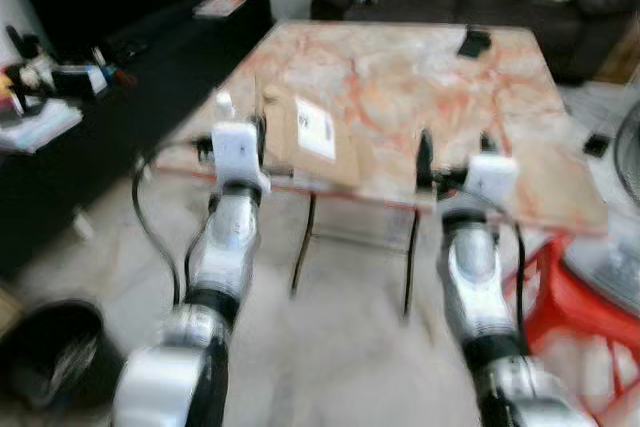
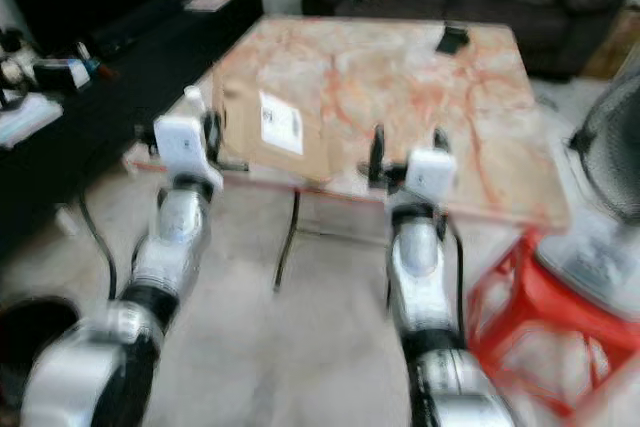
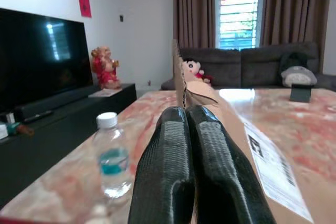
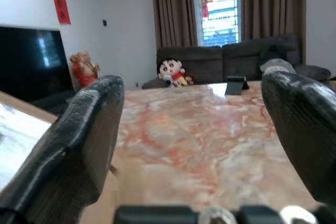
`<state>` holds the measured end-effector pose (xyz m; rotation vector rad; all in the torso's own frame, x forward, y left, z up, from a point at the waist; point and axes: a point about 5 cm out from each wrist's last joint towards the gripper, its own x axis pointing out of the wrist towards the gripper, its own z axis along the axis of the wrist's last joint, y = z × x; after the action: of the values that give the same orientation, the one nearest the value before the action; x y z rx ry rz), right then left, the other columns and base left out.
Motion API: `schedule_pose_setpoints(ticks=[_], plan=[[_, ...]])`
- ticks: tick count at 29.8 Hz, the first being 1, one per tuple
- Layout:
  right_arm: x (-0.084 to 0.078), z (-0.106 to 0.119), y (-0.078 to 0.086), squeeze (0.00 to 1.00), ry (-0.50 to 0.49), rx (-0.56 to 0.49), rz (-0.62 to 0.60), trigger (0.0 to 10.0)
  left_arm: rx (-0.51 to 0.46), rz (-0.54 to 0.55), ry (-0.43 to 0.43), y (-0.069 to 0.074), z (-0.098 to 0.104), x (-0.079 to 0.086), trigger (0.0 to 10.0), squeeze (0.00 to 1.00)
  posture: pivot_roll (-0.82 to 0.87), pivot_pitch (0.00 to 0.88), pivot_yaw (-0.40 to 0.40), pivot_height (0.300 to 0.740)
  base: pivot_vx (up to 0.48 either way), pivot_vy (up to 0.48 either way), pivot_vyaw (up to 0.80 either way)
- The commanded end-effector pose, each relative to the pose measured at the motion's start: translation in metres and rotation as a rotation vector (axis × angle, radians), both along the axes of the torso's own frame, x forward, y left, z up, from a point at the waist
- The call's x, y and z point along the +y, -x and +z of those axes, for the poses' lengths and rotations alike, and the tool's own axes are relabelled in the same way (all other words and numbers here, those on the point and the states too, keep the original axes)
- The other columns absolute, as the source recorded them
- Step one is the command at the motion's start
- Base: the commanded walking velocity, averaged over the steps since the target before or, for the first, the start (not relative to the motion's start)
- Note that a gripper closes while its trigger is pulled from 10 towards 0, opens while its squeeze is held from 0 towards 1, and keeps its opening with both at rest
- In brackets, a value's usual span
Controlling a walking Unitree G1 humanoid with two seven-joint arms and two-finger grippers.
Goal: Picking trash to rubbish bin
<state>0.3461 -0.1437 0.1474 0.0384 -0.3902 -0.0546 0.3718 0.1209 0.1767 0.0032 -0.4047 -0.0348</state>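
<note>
**Fig.: Both arms at the table edge, flattened carton and bottle ahead**

Flattened cardboard box (image 1: pixel 300 132) w/ white shipping label (image 1: pixel 316 129) is held by the left gripper above the marble table (image 1: pixel 420 77), over its near-left part, reaching the near edge. Judged light, stiff across its face but easily bent along folds; 1 flap stands upright in the left wrist view. Best hold is prob. an edge or that raised flap, pinched thin; the flat face offers no purchase.

Small clear water bottle (image 3: pixel 112 156), white cap, a little liquid inside, stands at the table's left edge beside the carton. Likely light, smooth, crushable; take it round the body.

Left gripper (image 3: pixel 188 129): fingers pressed together, the carton's edge between, pointing along the carton's surface; bottle just beside it, on the TV side.

Right gripper (image 1: pixel 452 162): fingers spread wide, nothing held, at the near edge over bare marble, carton off to its left.

Black bin (image 1: pixel 45 352) on the floor, lower left.
</note>
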Motion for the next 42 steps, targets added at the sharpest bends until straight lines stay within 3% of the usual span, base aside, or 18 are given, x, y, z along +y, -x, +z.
schedule_pose_setpoints(ticks=[1, 10, 11, 15, 17, 18, 20, 21, 22, 24, 26, 27, 28, 30, 31, 34, 38, 42], plan=[[-0.001, 0.002, -0.001, 0.00, 0.005, -0.002, 0.001, 10.0, -0.012, -0.006, -0.001, 0.000, 0.003, -0.002, 10.0, 0.00, -0.08, 0.000, 0.040, 0.740, -0.281, 0.000, 0.00], [-0.004, -0.009, 0.001, 0.00, 0.012, 0.043, -0.007, 10.0, 0.018, -0.005, -0.015, 0.001, -0.005, -0.001, 10.0, 0.00, -0.08, 0.000, 0.042, 0.740, -0.147, 0.000, 0.00], [-0.010, -0.029, 0.005, 0.00, -0.006, 0.130, -0.012, 10.0, 0.124, -0.014, -0.056, 0.003, -0.028, 0.005, 10.0, 0.00, -0.08, 0.000, 0.044, 0.740, 0.000, 0.000, 0.00], [-0.018, -0.073, 0.017, 0.00, -0.013, 0.340, -0.009, 10.0, 0.380, -0.054, -0.089, 0.014, -0.078, 0.017, 10.0, 0.00, -0.08, 0.000, 0.042, 0.740, 0.000, 0.000, 0.00], [-0.019, -0.097, 0.028, 0.00, -0.013, 0.456, 0.006, 10.0, 0.484, -0.038, -0.102, 0.023, -0.100, 0.026, 10.0, 0.00, -0.08, 0.000, 0.042, 0.740, 0.000, 0.000, 0.00], [-0.019, -0.097, 0.028, 0.00, -0.013, 0.456, 0.006, 10.0, 0.484, -0.038, -0.102, 0.023, -0.100, 0.026, 10.0, 0.00, -0.08, 0.000, 0.042, 0.740, 0.000, 0.000, 0.00], [-0.026, -0.129, 0.047, 0.00, -0.099, 0.617, -0.007, 10.0, 0.589, -0.007, -0.086, 0.037, -0.124, 0.037, 10.0, 0.00, -0.08, 0.000, 0.041, 0.740, 0.000, 0.000, 0.00], [-0.026, -0.129, 0.047, 0.00, -0.099, 0.617, -0.007, 10.0, 0.589, -0.007, -0.086, 0.037, -0.124, 0.037, 10.0, 0.00, -0.08, 0.000, 0.041, 0.740, 0.000, 0.000, 0.00], [-0.031, -0.150, 0.062, 0.00, -0.176, 0.731, -0.027, 10.0, 0.658, 0.008, -0.085, 0.046, -0.139, 0.042, 10.0, 0.00, -0.08, 0.000, 0.040, 0.740, 0.000, 0.000, 0.00], [-0.032, -0.165, 0.076, 0.00, -0.226, 0.810, -0.018, 10.0, 0.721, 0.023, -0.098, 0.055, -0.151, 0.047, 10.0, 0.00, -0.08, 0.000, 0.042, 0.740, 0.000, 0.000, 0.00], [-0.032, -0.182, 0.093, 0.00, -0.210, 0.916, -0.006, 10.0, 0.800, 0.039, -0.118, 0.067, -0.166, 0.053, 10.0, 0.00, -0.09, 0.000, 0.044, 0.740, 0.000, 0.000, 0.00], [-0.033, -0.199, 0.114, 0.00, -0.195, 1.029, -0.011, 10.0, 0.877, 0.059, -0.133, 0.079, -0.180, 0.060, 10.0, 0.00, -0.09, 0.000, 0.044, 0.740, 0.000, 0.000, 0.00], [-0.035, -0.205, 0.122, 0.00, -0.196, 1.065, -0.023, 10.0, 0.907, 0.065, -0.138, 0.084, -0.185, 0.062, 10.0, 0.00, -0.09, 0.000, 0.044, 0.740, 0.000, 0.000, 0.00], [-0.036, -0.210, 0.129, 0.00, -0.204, 1.096, -0.037, 10.0, 0.933, 0.071, -0.143, 0.089, -0.189, 0.064, 10.0, 0.00, -0.09, 0.000, 0.044, 0.740, 0.000, 0.000, 0.00], [-0.040, -0.220, 0.145, 0.00, -0.219, 1.161, -0.066, 10.0, 0.995, 0.094, -0.152, 0.100, -0.200, 0.070, 10.0, 0.00, -0.08, 0.000, 0.039, 0.740, 0.000, 0.000, 0.00], [-0.037, -0.233, 0.169, 0.00, -0.227, 1.258, -0.068, 10.0, 1.127, 0.139, -0.174, 0.126, -0.220, 0.083, 10.0, 0.00, -0.08, 0.000, 0.045, 0.740, 0.000, 0.000, 0.00], [-0.034, -0.239, 0.182, 0.00, -0.255, 1.292, -0.067, 10.0, 1.219, 0.185, -0.151, 0.150, -0.234, 0.095, 10.0, 0.00, -0.09, 0.000, 0.054, 0.740, 0.000, 0.000, 0.00], [-0.031, -0.240, 0.183, 0.00, -0.233, 1.291, -0.042, 10.0, 1.244, 0.206, -0.129, 0.159, -0.239, 0.099, 10.0, 0.00, -0.09, 0.000, 0.057, 0.740, 0.000, 0.000, 0.53]])
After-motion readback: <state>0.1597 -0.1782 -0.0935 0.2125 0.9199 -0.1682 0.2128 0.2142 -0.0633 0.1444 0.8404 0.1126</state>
